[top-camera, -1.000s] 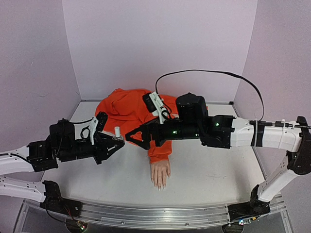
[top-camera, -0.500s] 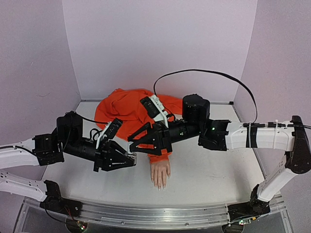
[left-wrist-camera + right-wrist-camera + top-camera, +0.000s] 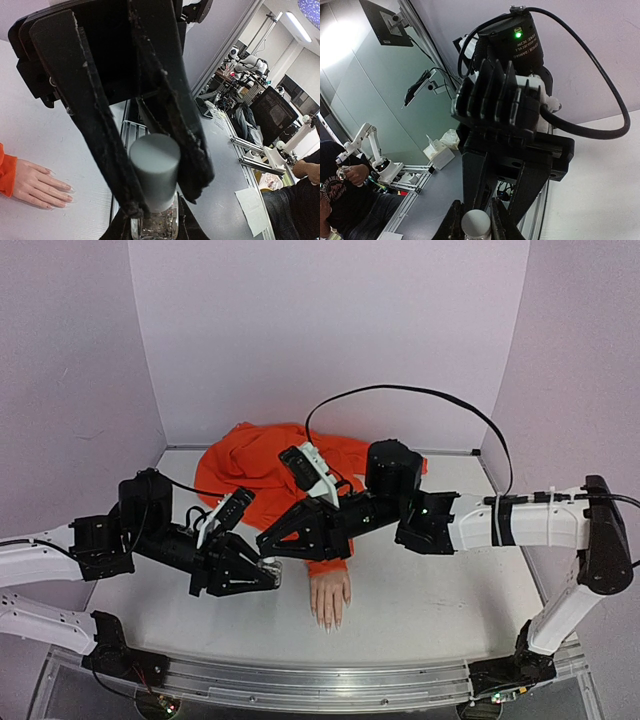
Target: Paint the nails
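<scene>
**Top view.** A pale lilac back wall (image 3: 330, 330) at 12 o'clock meets the left wall (image 3: 70, 360) at 9 o'clock and the right wall (image 3: 590, 350) at 3 o'clock. Together they enclose a white tabletop (image 3: 440, 600). An aluminium rail (image 3: 300, 685) runs along its 6 o'clock edge.

**Left wrist view.** An open laboratory lies at 3 o'clock, with a dark monitor (image 3: 272, 112), a grey bench (image 3: 225, 147) and a lit strip light (image 3: 292, 20) at 1 o'clock.

**Right wrist view.** A dark screen (image 3: 382, 22) hangs at 11 o'clock.

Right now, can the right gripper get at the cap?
Likely yes. The right gripper has a finger on each side of the cap, with nothing between. The left gripper holds the bottle lower down, leaving the cap free.
</scene>
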